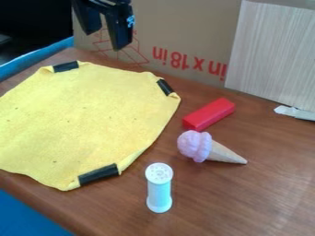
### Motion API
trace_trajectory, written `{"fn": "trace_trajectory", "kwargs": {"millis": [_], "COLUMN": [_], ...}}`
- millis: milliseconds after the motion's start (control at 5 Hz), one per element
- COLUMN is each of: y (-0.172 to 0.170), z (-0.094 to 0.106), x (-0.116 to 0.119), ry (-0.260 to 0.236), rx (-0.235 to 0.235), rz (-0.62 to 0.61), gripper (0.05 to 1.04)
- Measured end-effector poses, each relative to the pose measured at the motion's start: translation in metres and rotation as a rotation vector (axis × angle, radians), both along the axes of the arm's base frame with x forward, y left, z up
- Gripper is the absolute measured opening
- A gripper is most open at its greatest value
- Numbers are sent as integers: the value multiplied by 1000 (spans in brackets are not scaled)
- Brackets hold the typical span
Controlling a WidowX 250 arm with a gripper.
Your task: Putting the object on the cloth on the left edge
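Observation:
The black gripper point(104, 39) hangs at the top left, above the far edge of the yellow cloth point(80, 120), its two fingers apart with nothing between them. The cloth lies on the left of the wooden table, held by black tape at several places. Nothing rests on it. To its right are a red block point(209, 114), a toy ice cream cone point(209, 147) with a pink top, and a white and light-blue spool point(159, 186); all three are on bare wood.
A cardboard box point(184, 37) stands behind the table, with a pale wood-grain panel point(274, 50) beside it. A whitish piece point(294, 112) lies at the right edge. The wooden table point(246, 203) ends at the lower left, above something blue.

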State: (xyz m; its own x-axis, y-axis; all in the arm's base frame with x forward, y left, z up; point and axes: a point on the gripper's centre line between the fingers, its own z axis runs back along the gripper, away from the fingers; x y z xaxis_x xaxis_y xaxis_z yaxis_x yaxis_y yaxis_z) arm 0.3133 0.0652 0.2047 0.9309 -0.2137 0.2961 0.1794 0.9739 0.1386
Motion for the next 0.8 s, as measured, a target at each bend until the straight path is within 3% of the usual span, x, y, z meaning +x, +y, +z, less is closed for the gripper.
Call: {"fn": "trace_trajectory", "kwargs": {"millis": [200, 400, 800], "y": [-1, -32, -85], "z": [-10, -16, -44], "x": [1, 10, 27], "ry": [31, 36, 172], "rx": [-8, 17, -2], "rz": [-11, -260, -723], "gripper": [999, 999, 999]}}
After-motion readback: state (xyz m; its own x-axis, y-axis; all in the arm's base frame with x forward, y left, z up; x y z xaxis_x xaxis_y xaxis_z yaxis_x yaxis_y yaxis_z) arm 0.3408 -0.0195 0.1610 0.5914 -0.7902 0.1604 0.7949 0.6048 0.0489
